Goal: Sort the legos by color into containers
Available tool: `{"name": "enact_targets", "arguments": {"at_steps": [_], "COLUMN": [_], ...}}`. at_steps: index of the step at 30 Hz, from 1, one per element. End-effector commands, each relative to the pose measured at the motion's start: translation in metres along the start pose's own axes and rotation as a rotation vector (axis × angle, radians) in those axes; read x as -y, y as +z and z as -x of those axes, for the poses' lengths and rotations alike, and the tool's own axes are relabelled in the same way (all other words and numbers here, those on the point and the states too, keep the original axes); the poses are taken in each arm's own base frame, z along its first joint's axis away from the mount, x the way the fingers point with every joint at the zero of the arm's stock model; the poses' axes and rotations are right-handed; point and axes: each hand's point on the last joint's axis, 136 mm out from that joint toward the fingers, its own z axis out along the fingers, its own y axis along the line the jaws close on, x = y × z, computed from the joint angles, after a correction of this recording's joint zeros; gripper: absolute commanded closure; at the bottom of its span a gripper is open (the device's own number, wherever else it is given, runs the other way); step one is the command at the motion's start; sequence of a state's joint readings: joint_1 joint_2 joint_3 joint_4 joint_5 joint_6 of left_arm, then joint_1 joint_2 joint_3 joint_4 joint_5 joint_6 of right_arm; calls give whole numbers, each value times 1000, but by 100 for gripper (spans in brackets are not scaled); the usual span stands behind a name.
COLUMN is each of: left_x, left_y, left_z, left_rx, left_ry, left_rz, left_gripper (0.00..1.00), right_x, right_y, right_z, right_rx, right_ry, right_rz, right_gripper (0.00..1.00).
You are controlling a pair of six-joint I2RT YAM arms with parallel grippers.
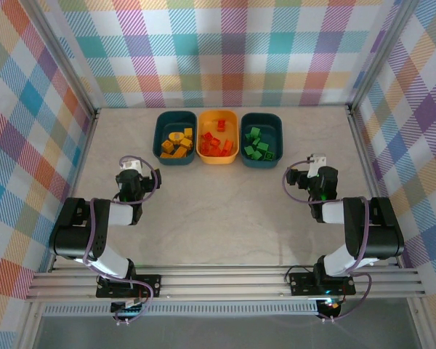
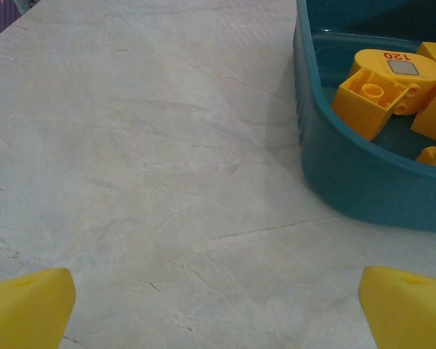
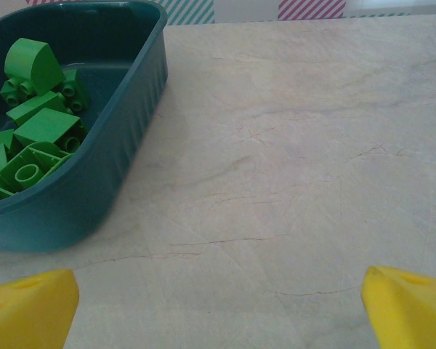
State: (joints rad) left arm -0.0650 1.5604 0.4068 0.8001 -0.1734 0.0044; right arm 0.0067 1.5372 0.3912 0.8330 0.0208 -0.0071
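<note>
Teal, yellow-orange, teal: three tubs side by side at upper centre of the top view. Left teal tub (image 1: 158, 134) loaded with yellow bricks (image 1: 177, 143); yellow-orange tub (image 1: 218, 112) with red-orange bricks (image 1: 216, 144); right teal tub (image 1: 279, 138) with green bricks (image 1: 259, 147). One colour per tub, as far as can be told at this size. No loose brick spotted on the marbled tabletop (image 1: 225, 211). Left gripper (image 1: 131, 164) at mid-left, right gripper (image 1: 316, 161) at mid-right, each below the row and apart from it.

Left wrist view: jaws spread wide, nothing held. Yellow fingertips (image 2: 25, 309) in the two lower corners, bare tabletop between. Wall of the left teal tub (image 2: 349, 182) at upper right, yellow bricks (image 2: 374, 98) lying inside.

Right wrist view: same released stance, nothing held. Fingertips (image 3: 407, 309) in the lower corners. Wall of the right teal tub (image 3: 94, 189) at left, green bricks (image 3: 40, 123) heaped inside.

Judgement: sorting looks complete, or at final check. Next move, if any: look for a stray brick hidden behind the arms or tub walls. Failing that, draw both arms back toward the lower edge, keeping well off the tub walls to avoid nudging the row.
</note>
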Motion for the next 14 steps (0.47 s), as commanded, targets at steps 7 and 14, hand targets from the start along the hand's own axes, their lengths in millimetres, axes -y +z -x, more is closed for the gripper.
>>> {"name": "enact_targets", "arguments": {"at_steps": [7,14], "left_x": [9,10], "left_y": [1,1], "left_z": [6,6], "left_rx": [15,15], "left_ry": [8,13], "left_rz": [-29,-43], "left_gripper": [0,0], "right_x": [-6,-6], "right_y": [1,1], "right_z": [10,9], "right_rx": [23,23], "right_ry": [9,10], "right_rz": [26,26], "right_gripper": [0,0]}}
